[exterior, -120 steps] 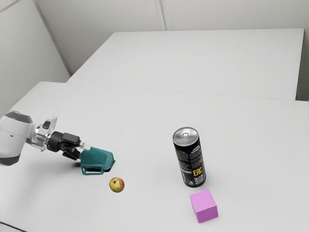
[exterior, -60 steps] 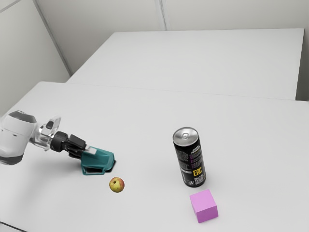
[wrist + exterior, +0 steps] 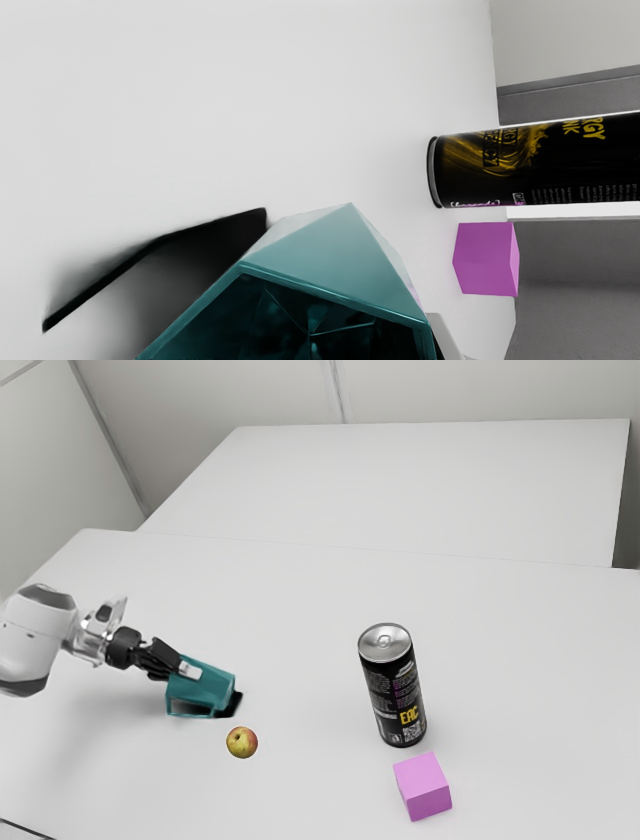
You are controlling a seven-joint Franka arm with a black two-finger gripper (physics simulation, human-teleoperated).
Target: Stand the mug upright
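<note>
In the exterior view my gripper (image 3: pixel 182 668) is at the near end of the teal mug (image 3: pixel 207 684), a pale fingertip against its upper side. The mug lies tilted, handle low on the side facing that camera, with a dark shadow beyond its base. In the wrist view the mug (image 3: pixel 320 265) has its open mouth toward my hand, and its shadow spreads on the table beside it. One fingertip of my gripper (image 3: pixel 350 350) shows outside the mug's wall; the other is hidden. The mug appears held and slightly off the table.
A small apple (image 3: pixel 242 742) lies close to the mug on the table (image 3: pixel 290 620). Toward the exterior view's right stand a tall black can (image 3: pixel 393 690) and a pink cube (image 3: pixel 423 787).
My hand has shifted forward and then slightly up. The gripper has closed on the mug, which has risen a little and tilted, its shadow now showing more beyond its base.
</note>
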